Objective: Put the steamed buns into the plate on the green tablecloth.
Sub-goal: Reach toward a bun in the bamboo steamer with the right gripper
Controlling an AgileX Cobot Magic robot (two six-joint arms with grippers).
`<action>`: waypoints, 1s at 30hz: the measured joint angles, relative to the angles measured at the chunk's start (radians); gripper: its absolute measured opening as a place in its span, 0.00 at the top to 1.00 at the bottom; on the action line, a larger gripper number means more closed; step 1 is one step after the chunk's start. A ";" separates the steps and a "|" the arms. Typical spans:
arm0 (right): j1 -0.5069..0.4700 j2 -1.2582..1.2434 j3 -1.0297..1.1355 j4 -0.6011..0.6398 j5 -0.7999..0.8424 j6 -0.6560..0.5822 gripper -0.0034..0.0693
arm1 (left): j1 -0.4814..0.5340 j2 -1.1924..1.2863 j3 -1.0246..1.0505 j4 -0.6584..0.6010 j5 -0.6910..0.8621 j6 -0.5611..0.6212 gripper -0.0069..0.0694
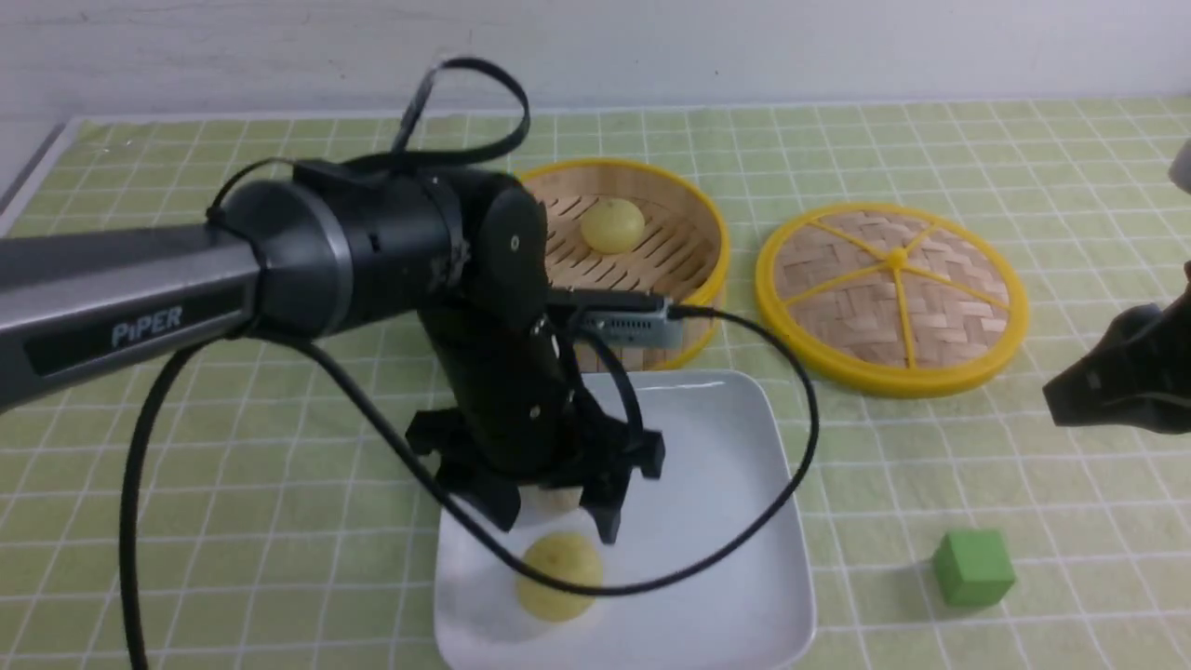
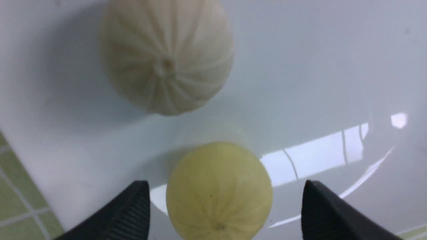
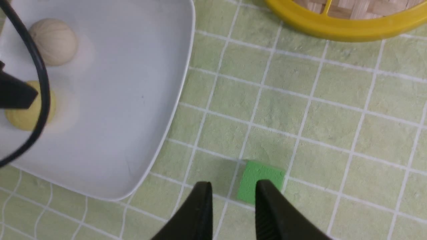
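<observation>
**A:** Two steamed buns sit in the plate already: a yellow bun and a white bun just beside it, both toward the plate's left side. The third bun lies in the steamer basket beyond the plate's far edge.

**B:** What worries you?

**A:** The left gripper hangs low over the plate, jaws spread wide, gripping nothing. If it rises at a slant, a finger could clip the yellow bun. That could roll it across the glossy surface into the white one, or over the rim onto the green tablecloth. Its cable also droops across the plate, passing over the yellow bun in the front view. A swing toward the basket might drag the bun along.

**B:** Where's that bun against the jaws?

**A:** Between them, resting on the plate, with a gap to each finger.

**B:** And the right gripper?

**A:** Off the plate's right side, above the green cube, jaws only a narrow slit apart, empty.
</observation>
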State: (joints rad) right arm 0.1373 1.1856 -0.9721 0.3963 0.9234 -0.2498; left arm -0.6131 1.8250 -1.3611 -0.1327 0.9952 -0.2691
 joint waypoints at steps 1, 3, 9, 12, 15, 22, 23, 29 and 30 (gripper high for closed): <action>0.000 0.004 0.000 0.001 0.006 -0.005 0.67 | 0.000 0.000 -0.038 0.029 0.002 -0.021 0.15; 0.000 0.020 0.000 0.007 0.023 -0.014 0.68 | 0.000 0.000 -0.120 0.107 0.006 -0.055 0.20; 0.000 0.119 -0.015 0.068 0.078 -0.102 0.88 | 0.023 0.001 -0.337 0.306 0.156 -0.066 0.62; 0.000 0.186 -0.075 0.120 0.109 -0.144 0.97 | 0.101 0.001 -0.406 0.318 0.217 -0.016 0.85; 0.013 0.263 -0.159 0.153 0.122 -0.155 0.97 | 0.209 0.001 -0.425 0.258 0.228 0.047 0.89; 0.124 0.523 -0.439 0.128 0.099 -0.167 0.94 | 0.473 0.001 -0.392 -0.038 0.241 0.230 0.89; 0.141 0.588 -0.505 0.120 0.079 -0.168 0.93 | 0.490 0.001 -0.390 -0.065 0.241 0.246 0.89; 0.183 0.841 -0.788 0.096 -0.025 -0.168 0.73 | 0.528 0.001 -0.388 -0.079 0.241 0.269 0.89; 0.190 0.891 -0.848 0.095 -0.042 -0.168 0.68 | 0.528 0.001 -0.388 -0.079 0.241 0.269 0.89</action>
State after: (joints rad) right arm 0.3273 2.0771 -1.8201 0.4908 0.8814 -0.4175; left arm -0.0855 1.8264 -1.7491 -0.2114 1.2366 0.0000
